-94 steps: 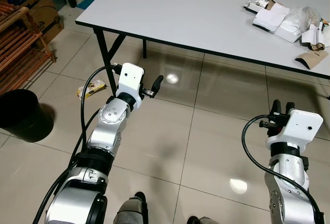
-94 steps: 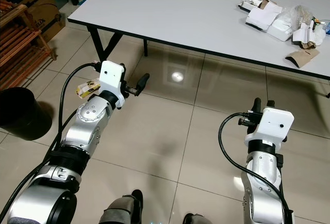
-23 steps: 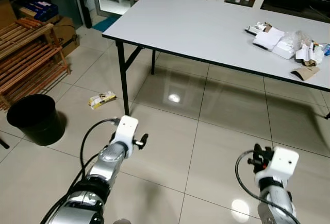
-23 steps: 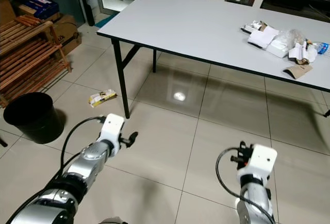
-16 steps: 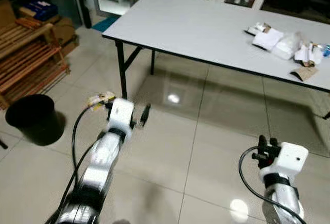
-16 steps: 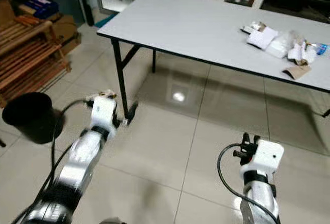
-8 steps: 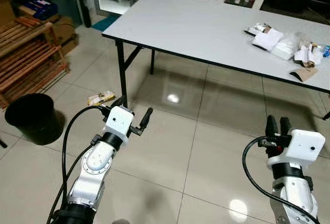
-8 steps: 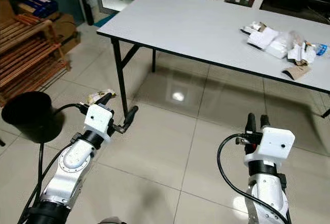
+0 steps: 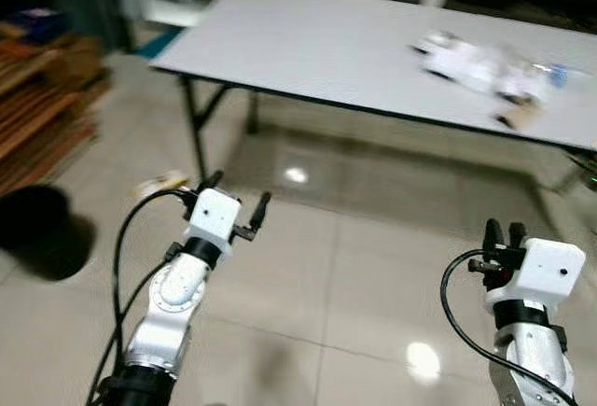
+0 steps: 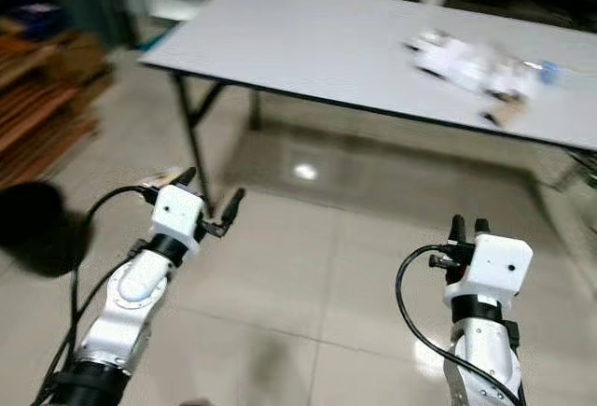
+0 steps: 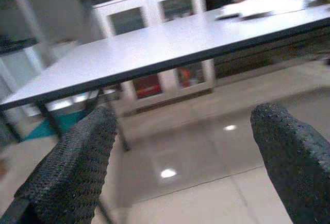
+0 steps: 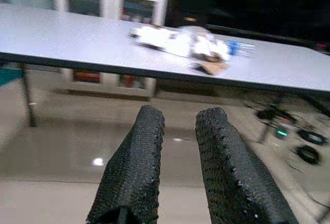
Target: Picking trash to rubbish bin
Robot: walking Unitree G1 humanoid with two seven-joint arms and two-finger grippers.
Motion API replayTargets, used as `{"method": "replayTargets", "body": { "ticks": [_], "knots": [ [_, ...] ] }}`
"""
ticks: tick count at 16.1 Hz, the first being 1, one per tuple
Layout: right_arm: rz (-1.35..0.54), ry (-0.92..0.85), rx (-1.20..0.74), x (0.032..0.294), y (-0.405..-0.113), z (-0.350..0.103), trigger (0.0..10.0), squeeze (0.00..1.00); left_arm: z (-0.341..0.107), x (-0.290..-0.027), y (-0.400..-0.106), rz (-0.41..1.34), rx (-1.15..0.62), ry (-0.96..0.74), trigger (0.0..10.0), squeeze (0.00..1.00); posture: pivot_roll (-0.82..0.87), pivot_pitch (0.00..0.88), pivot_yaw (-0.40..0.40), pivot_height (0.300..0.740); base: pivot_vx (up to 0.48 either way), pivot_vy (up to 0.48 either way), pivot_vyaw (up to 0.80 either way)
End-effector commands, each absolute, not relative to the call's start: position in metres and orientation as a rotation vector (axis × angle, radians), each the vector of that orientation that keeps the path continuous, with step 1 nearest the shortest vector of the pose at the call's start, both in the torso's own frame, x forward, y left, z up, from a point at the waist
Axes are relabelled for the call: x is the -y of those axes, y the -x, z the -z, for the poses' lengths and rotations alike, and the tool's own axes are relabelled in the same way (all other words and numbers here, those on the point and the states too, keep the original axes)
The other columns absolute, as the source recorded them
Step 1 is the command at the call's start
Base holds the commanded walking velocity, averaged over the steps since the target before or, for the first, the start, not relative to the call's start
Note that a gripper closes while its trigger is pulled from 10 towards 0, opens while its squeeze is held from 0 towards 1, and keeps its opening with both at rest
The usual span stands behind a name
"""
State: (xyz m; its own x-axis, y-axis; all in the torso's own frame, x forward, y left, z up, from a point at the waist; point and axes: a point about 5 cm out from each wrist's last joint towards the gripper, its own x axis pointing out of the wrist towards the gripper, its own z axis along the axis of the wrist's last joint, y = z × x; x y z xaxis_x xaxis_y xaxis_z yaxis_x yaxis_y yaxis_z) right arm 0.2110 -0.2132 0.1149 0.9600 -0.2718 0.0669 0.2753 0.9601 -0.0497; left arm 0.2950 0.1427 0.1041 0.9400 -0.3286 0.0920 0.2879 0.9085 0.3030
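Note:
A pile of white and brown trash point(image 9: 485, 63) lies on the far right part of the grey table point(image 9: 308, 51), and it is also seen in the right wrist view as trash point(image 12: 180, 41). A small wrapper point(image 9: 159, 183) lies on the floor by the table leg. The black bin point(image 9: 28, 229) stands on the floor at the far left, blurred. My left gripper point(image 9: 238, 196) is raised over the tiles near the wrapper, open and empty point(image 11: 185, 118). My right gripper point(image 9: 501, 233) is held up low on the right, fingers close together with nothing between them point(image 12: 180, 116).
A wooden rack point(image 9: 37, 117) stands against the left side, behind the bin. The table's black leg point(image 9: 194, 135) is just beyond my left gripper. Glossy tile floor point(image 9: 373, 238) lies open between my arms and under the table. White cabinets point(image 11: 154, 18) stand behind the table.
The whole picture has shifted left and blurred, so the camera has turned right. Both arms keep about the same pose, and the grippers' fingers have not changed.

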Motion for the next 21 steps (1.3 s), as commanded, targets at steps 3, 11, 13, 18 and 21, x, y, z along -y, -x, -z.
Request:
{"method": "replayTargets", "body": {
  "ticks": [3, 11, 13, 18, 21],
  "knots": [
    [0.309, 0.065, 0.059, 0.216, -0.209, -0.118, 10.0, 0.00, -0.104, -0.140, -0.294, 0.332, 0.128, -0.291, 10.0, 0.00, 0.20, 0.045, -0.067, 0.740, 0.000, 0.000, -0.78],
    [0.350, 0.096, 0.056, 0.218, -0.206, -0.118, 10.0, 0.00, -0.105, -0.136, -0.298, 0.345, 0.135, -0.295, 10.0, 0.00, 0.18, 0.041, -0.052, 0.740, 0.000, 0.000, -0.78],
    [0.359, 0.103, 0.054, 0.219, -0.206, -0.117, 10.0, 0.00, -0.105, -0.135, -0.299, 0.348, 0.137, -0.297, 10.0, 0.00, 0.18, 0.042, -0.049, 0.740, 0.000, 0.000, -0.76],
    [0.347, 0.108, 0.048, 0.216, -0.206, -0.115, 10.0, 0.00, -0.101, -0.134, -0.304, 0.325, 0.111, -0.306, 10.0, 0.00, 0.18, 0.047, -0.052, 0.740, 0.000, 0.000, -0.61],
    [0.333, 0.107, 0.046, 0.215, -0.206, -0.113, 10.0, 0.00, -0.094, -0.138, -0.310, 0.284, 0.059, -0.270, 10.0, 0.00, 0.18, 0.046, -0.056, 0.740, 0.000, 0.000, 0.00]
  ]
}}
